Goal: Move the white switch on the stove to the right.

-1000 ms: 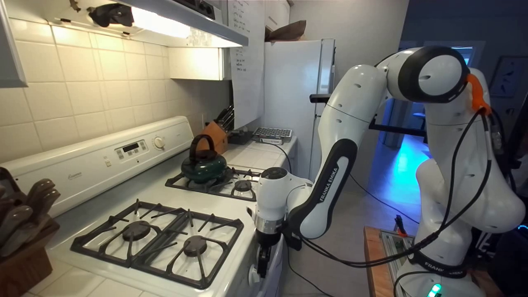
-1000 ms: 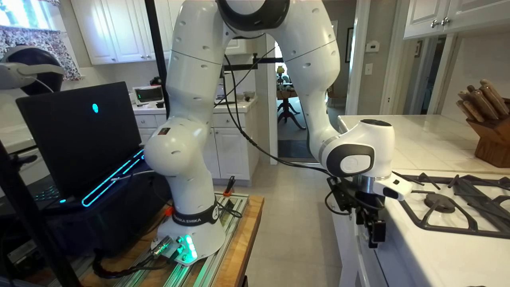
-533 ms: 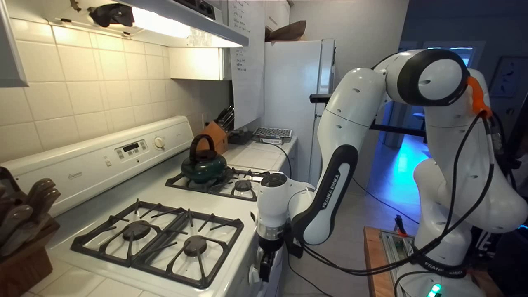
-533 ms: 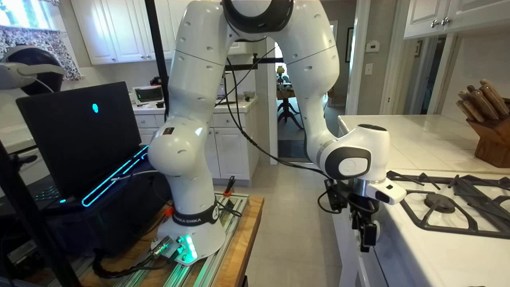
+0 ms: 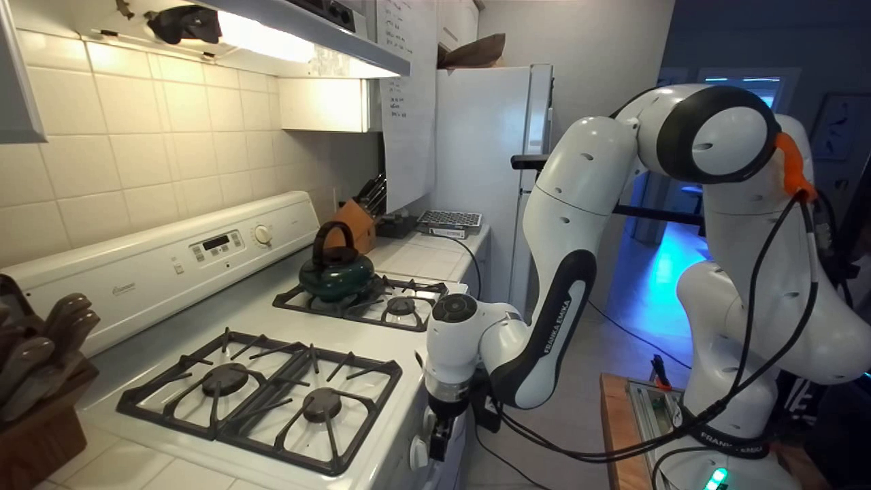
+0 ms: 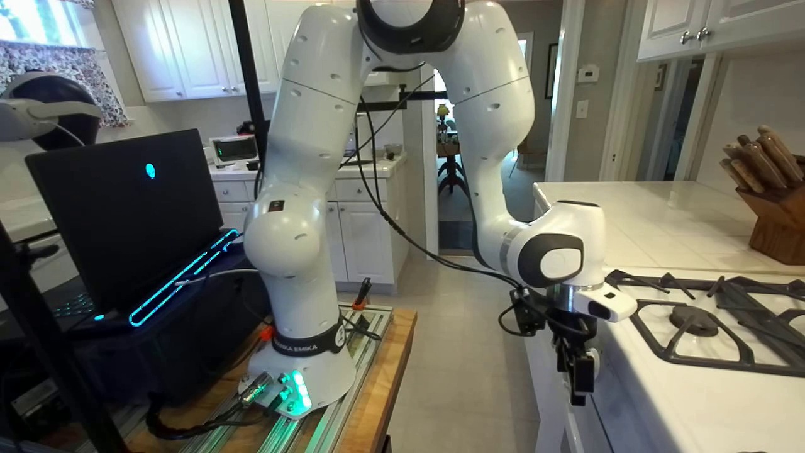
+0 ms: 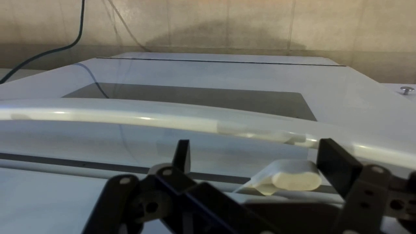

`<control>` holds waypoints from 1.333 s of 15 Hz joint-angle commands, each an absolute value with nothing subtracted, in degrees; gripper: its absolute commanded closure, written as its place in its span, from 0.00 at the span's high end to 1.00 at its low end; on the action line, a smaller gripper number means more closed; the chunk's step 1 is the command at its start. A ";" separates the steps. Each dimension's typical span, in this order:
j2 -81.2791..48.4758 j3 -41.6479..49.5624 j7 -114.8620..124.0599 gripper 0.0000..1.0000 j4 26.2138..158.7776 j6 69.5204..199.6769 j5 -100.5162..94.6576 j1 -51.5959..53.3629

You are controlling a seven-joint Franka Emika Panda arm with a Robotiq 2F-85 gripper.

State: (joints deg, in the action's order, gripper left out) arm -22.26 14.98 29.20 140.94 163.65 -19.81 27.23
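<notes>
- Blurred in the wrist view, the tool [image 7: 255, 157] is cropped by the bottom edge; contact with the white switch [image 7: 294, 180] cannot be made out.
- In an exterior view, the tool hides part of a white knob [image 6: 597, 363]; whether it is the same switch cannot be told.
- The robot arm [image 6: 503, 119] loses part of its top joint [image 6: 409, 30] to the upper edge of an exterior view, where the stove [image 6: 698, 402] runs out at right and bottom.
- A green kettle [image 5: 337, 278] covers part of the grate [image 5: 348, 317] below.
- The left edge of an exterior view crops a wooden knife block [image 5: 41, 429].
- Handwriting [image 5: 397, 105] on a hanging sheet [image 5: 408, 156] is too small to read.
</notes>
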 commanded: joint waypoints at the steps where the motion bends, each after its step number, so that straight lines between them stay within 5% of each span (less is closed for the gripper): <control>1: -24.12 17.40 34.19 1.00 140.02 166.74 -22.27 29.47; 8: -24.14 19.13 35.43 0.99 139.83 167.41 -23.01 31.10; 9: -24.12 19.47 35.67 0.74 139.92 167.50 -23.21 31.48; 11: -23.96 20.26 36.38 0.72 140.15 167.66 -23.86 32.36; 14: -24.10 21.31 37.07 0.52 140.39 168.42 -24.28 34.04; 15: -24.12 21.72 37.36 0.57 140.50 168.75 -24.34 34.65; 16: -24.22 22.54 37.42 0.87 140.70 169.27 -23.93 35.74; 18: -24.11 23.82 37.84 0.85 140.99 169.74 -23.86 37.07; 20: -24.35 25.26 37.93 0.98 141.11 170.11 -23.69 38.15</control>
